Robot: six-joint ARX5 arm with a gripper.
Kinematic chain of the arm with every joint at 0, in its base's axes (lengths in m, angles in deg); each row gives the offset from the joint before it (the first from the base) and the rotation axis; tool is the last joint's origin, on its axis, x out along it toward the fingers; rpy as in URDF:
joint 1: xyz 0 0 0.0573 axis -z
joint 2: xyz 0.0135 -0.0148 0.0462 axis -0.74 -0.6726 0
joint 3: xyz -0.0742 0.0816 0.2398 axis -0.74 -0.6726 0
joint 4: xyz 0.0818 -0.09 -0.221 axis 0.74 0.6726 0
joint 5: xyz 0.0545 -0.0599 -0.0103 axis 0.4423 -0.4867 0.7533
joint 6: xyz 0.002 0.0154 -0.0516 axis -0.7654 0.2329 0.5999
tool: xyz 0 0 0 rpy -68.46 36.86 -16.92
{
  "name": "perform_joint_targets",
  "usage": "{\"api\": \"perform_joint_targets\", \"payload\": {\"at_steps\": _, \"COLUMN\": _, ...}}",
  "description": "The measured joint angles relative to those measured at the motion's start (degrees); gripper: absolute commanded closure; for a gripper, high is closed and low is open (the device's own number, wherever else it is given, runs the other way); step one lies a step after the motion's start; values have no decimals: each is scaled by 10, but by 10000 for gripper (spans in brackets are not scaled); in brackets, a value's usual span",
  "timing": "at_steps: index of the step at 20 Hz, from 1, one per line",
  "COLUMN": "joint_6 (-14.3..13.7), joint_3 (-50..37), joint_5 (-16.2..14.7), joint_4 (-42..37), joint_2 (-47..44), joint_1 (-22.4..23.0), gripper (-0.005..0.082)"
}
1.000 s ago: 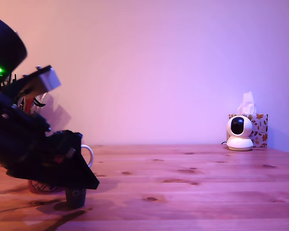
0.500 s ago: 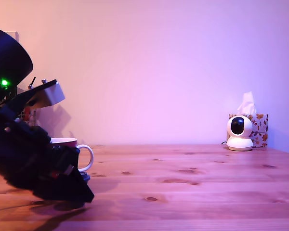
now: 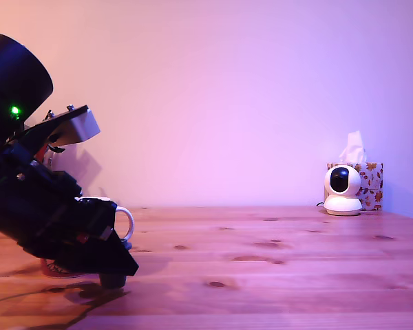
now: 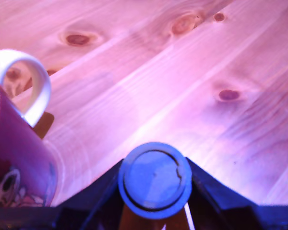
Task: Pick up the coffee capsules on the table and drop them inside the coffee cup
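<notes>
The gripper [image 4: 155,211] is closed on a blue coffee capsule [image 4: 155,179], its dark jaws pressing the capsule's sides from either flank so that the round lid faces the wrist camera; that side-on pinch leaves the tapered body free to fall straight once the jaws part. In the exterior view the arm [image 3: 48,213] fills the frame's 9 o'clock region, nose angled down, and the capsule's dark base [image 3: 113,280] pokes out beneath the gripper, just above the table [image 3: 275,275] or barely touching it; I cannot tell which. The coffee cup [image 4: 14,143] stands just beside the held capsule, about 9 o'clock of it in the wrist view, its white handle [image 4: 31,86] curling toward the open tabletop. In the exterior view only the handle [image 3: 126,223], a sliver of rim and a bit of the red lower body show behind the arm. The cup being so near, the carry should be short: a lift above the rim, then a small sideways shift. No second capsule is visible. A white camera [image 3: 343,189] and a tissue box [image 3: 370,180] sit close together at 3 o'clock.
</notes>
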Motion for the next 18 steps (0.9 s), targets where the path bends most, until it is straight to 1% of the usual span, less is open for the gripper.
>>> {"api": "perform_joint_targets", "payload": {"at_steps": 2, "joint_6": 0, "joint_3": 9, "joint_5": -7, "joint_4": 7, "joint_2": 11, "joint_1": 0, "gripper": 537}}
{"api": "perform_joint_targets", "payload": {"at_steps": 4, "joint_6": 0, "joint_3": 20, "joint_5": -23, "joint_4": 17, "joint_2": 46, "joint_1": 0, "gripper": 537}}
{"api": "perform_joint_targets", "payload": {"at_steps": 7, "joint_6": 0, "joint_3": 43, "joint_5": -38, "joint_4": 56, "joint_2": 102, "joint_1": 0, "gripper": 537}}
{"api": "perform_joint_targets", "payload": {"at_steps": 10, "joint_6": 0, "joint_3": 58, "joint_5": -39, "joint_4": 98, "joint_2": 136, "joint_1": -1, "gripper": 537}}
{"api": "perform_joint_targets", "payload": {"at_steps": 13, "joint_6": 0, "joint_3": 60, "joint_5": -39, "joint_4": 130, "joint_2": 158, "joint_1": -12, "gripper": 537}}
{"api": "perform_joint_targets", "payload": {"at_steps": 18, "joint_6": 0, "joint_3": 60, "joint_5": -38, "joint_4": 169, "joint_2": 187, "joint_1": -56, "gripper": 537}}
